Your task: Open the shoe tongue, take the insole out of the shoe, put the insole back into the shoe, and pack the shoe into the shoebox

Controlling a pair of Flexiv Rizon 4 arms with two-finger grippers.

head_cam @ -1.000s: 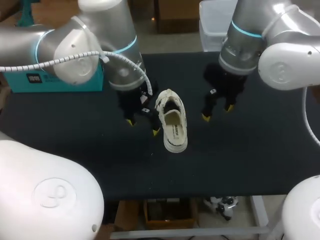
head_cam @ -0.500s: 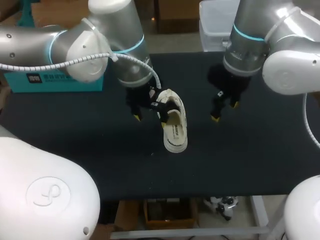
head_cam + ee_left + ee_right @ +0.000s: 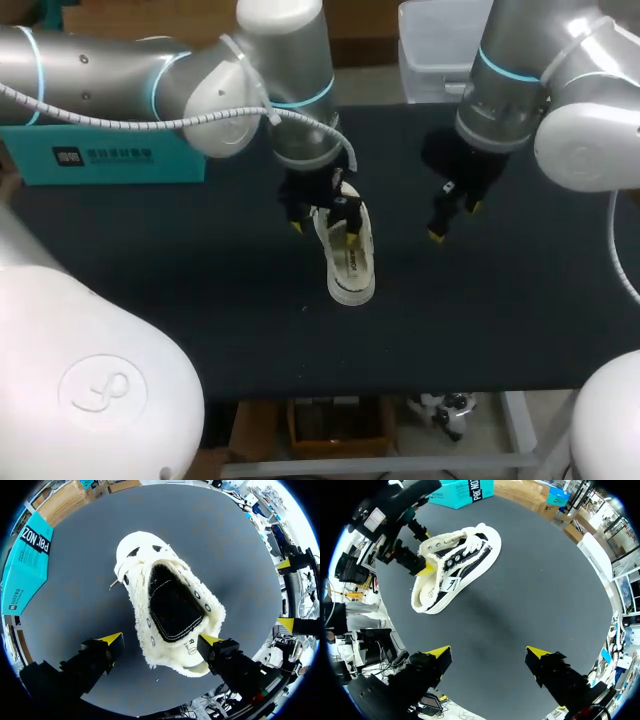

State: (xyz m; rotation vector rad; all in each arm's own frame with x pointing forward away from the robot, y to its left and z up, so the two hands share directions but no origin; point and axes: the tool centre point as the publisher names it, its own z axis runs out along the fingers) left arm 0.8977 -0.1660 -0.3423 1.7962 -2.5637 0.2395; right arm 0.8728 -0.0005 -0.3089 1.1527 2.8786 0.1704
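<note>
A cream shoe (image 3: 352, 272) lies near the middle of the black worktop (image 3: 150, 270). The left fingers (image 3: 296, 226) hang spread over its far end, one yellow tip just beside the shoe, the other above it. The right fingers (image 3: 436, 236) hover spread, apart from the shoe. A teal box (image 3: 100, 160) stands at the worktop's far left.

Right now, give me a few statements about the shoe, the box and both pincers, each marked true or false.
The cream canvas low-top shoe lies on the black table, outside the teal cardboard shoebox. True.
The right pincer is shut on the shoe. False: it is open above bare table beside the shoe.
The left pincer is open above the shoe. True.
The shoebox stands between the two pincers. False: it stands at the table's far left.
</note>
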